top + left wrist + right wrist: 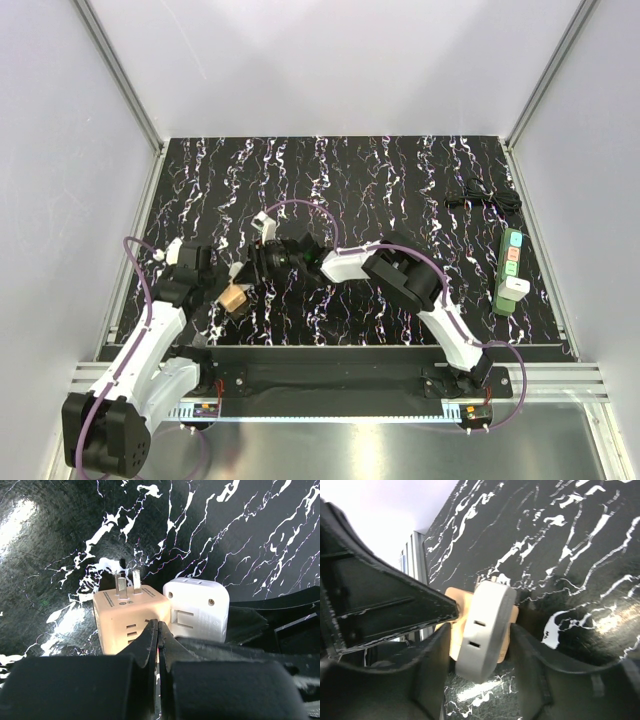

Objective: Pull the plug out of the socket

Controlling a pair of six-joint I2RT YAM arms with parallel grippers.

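- As the top external view shows, the socket (508,262) lies at the right edge of the table (400,180), running near to far, with a white plug (516,290) seated at its near end. A black cable (485,195) lies farther back. Both arms meet left of centre, well apart from the socket. The left gripper (232,290) is at a tan adapter (236,299), with the right gripper (258,262) just beside it.
- Left wrist view: the fingertips of the left gripper (158,630) are pressed together in front of the tan adapter (127,615), whose prongs point up. A white adapter (197,607) touches its right side.
- Right wrist view: the right gripper (480,630) is closing on the white adapter (485,620), one finger on each side. The tan adapter (454,597) sits behind it.
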